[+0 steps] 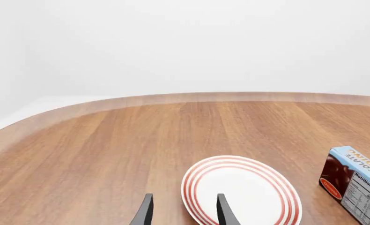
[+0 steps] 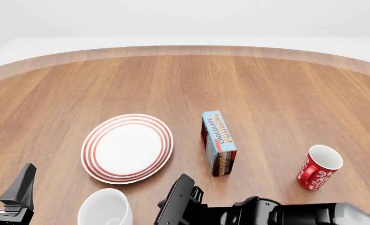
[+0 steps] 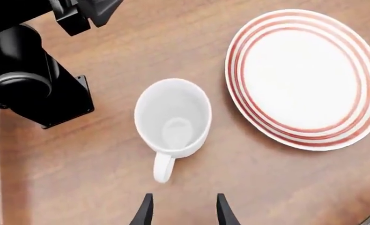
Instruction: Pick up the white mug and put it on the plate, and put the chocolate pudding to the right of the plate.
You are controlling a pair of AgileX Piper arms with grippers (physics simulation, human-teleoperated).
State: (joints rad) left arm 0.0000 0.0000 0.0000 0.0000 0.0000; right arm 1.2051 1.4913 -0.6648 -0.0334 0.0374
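The white mug (image 3: pixel 172 117) stands upright on the table, empty, its handle (image 3: pixel 163 166) pointing toward my right gripper (image 3: pixel 181 213). That gripper hovers above and just short of the handle, open and holding nothing. In the front view the white mug (image 2: pixel 106 208) sits near the front edge, just in front of the plate (image 2: pixel 127 147). The chocolate pudding (image 2: pixel 218 143) stands on its long edge to the right of the plate, a small gap between them. My left gripper (image 1: pixel 183 213) is open and empty, low near the plate (image 1: pixel 241 192), with the chocolate pudding (image 1: pixel 357 183) beyond it.
A red mug with white swirls (image 2: pixel 319 167) stands at the right of the table. The left arm's black wrist (image 3: pixel 29 70) sits close beside the white mug. The right arm (image 2: pixel 266 213) lies along the front edge. The table's curved far edge (image 2: pixel 185 49) borders a white floor.
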